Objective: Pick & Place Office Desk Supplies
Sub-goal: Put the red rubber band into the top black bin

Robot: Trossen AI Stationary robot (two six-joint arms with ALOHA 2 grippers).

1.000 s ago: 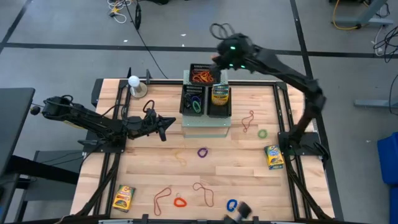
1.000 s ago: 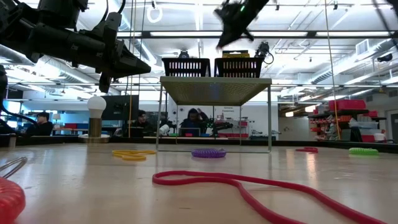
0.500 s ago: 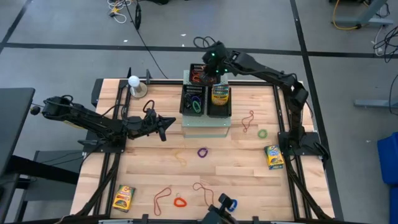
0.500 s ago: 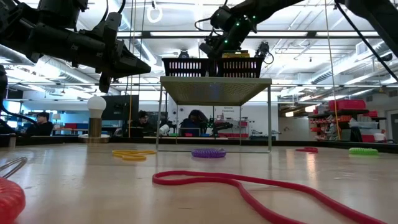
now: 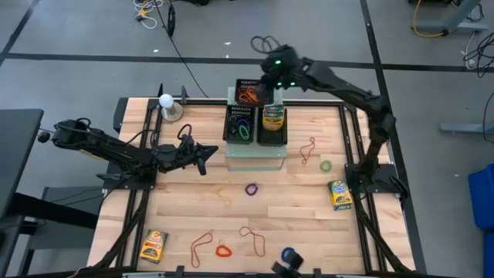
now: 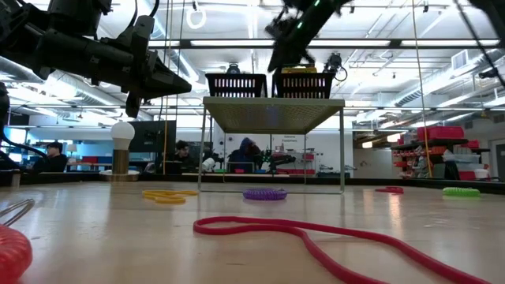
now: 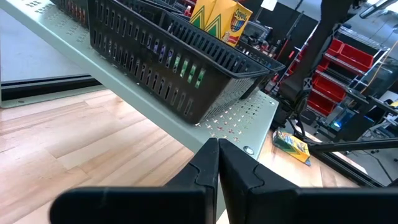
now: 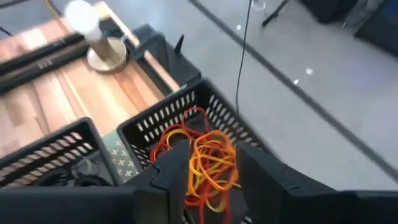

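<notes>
Parted jaws of the right gripper (image 8: 208, 163) hang over the tangle of orange-brown rubber bands (image 8: 202, 163) in the black mesh tray (image 5: 250, 94); only its wrist view shows this gap. Left gripper (image 7: 218, 163), pressed together, waits beside the pale-green perforated stand (image 5: 255, 151). Loose loops lie on the wooden table (image 5: 301, 205); people sit beyond.

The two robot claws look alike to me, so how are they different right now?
The left gripper has its fingers pressed shut, while the right gripper stands open. The left gripper hangs over bare wood beside the pale-green perforated stand; the right gripper hovers above the far mesh tray, over its rubber bands. Neither holds anything. Both are dark, two-fingered and raised off the table.
</notes>
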